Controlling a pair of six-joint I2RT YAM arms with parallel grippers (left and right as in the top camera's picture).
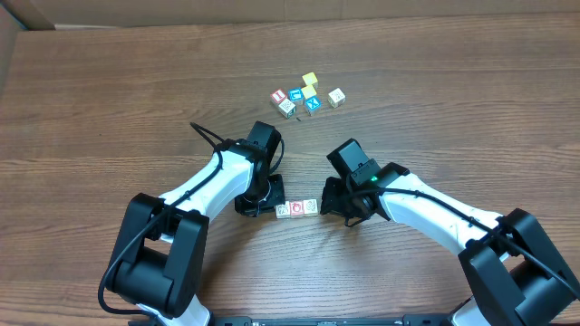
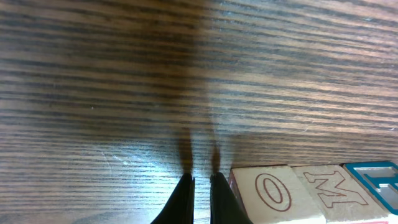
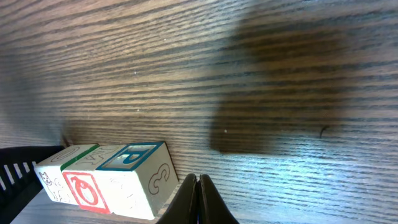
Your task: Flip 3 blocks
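Three blocks lie in a tight row between my arms: a cream one (image 1: 283, 210), one with a red ring (image 1: 296, 209) and another cream one (image 1: 311, 206). My left gripper (image 1: 273, 205) is shut and empty at the row's left end. In the left wrist view its fingertips (image 2: 221, 196) rest beside the O-faced block (image 2: 270, 193), with an M-faced block (image 2: 329, 190) and a blue-framed block (image 2: 379, 183) beyond. My right gripper (image 1: 328, 206) is shut and empty at the row's right end. In the right wrist view it (image 3: 198, 193) stands beside the block with a blue top and a 3 (image 3: 140, 177).
A loose cluster of other cubes (image 1: 306, 96), yellow, blue-faced and red-faced, lies on the wooden table (image 1: 435, 81) beyond the arms. In the right wrist view, my left arm's black finger (image 3: 15, 177) shows past the row's far end.
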